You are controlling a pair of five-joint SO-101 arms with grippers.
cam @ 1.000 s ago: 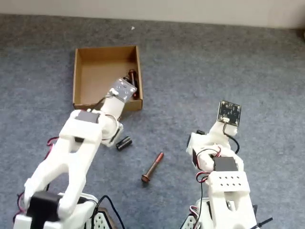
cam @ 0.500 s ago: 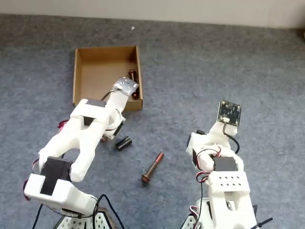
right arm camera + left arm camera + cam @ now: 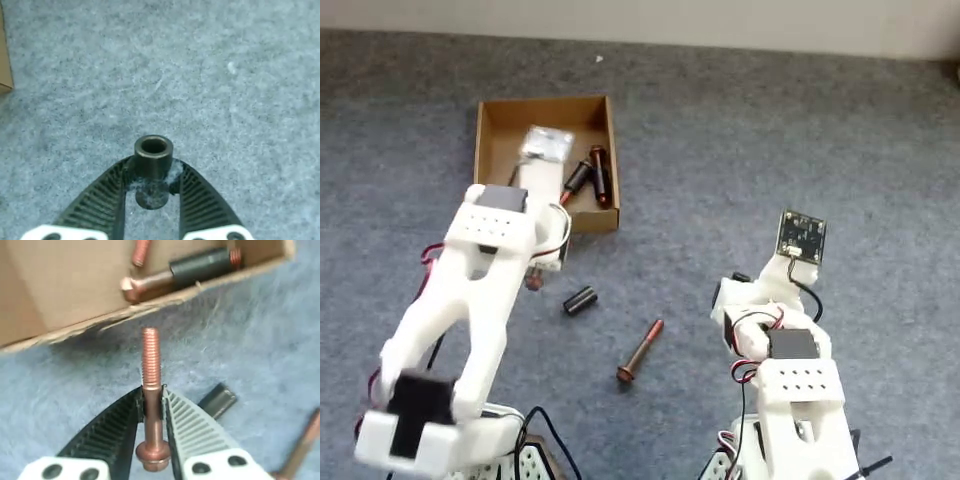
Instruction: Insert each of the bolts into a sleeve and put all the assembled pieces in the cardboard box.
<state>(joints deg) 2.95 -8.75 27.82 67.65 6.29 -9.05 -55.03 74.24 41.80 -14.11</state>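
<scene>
My left gripper [image 3: 152, 396] is shut on a copper bolt [image 3: 150, 370] just outside the near wall of the cardboard box [image 3: 75, 327]; the threaded end points at the box. From above, the left arm [image 3: 485, 260] hangs over that near wall of the box [image 3: 490, 130]. My right gripper [image 3: 152, 165] is shut on a black sleeve [image 3: 153, 150] that stands upright above the carpet, bore open. The right arm [image 3: 775, 335] is at the lower right. Three assembled pieces [image 3: 590, 175] lie in the box. A loose sleeve [image 3: 580, 299] and a loose bolt [image 3: 640, 350] lie on the carpet.
Grey carpet [image 3: 770, 130] covers the table, with open room to the right of the box. An assembled piece [image 3: 190, 270] lies against the box's near wall. A pale wall strip [image 3: 720, 20] runs along the far edge.
My left arm has swung left and farther over the box, uncovering the assembled pieces inside. The right arm has not moved.
</scene>
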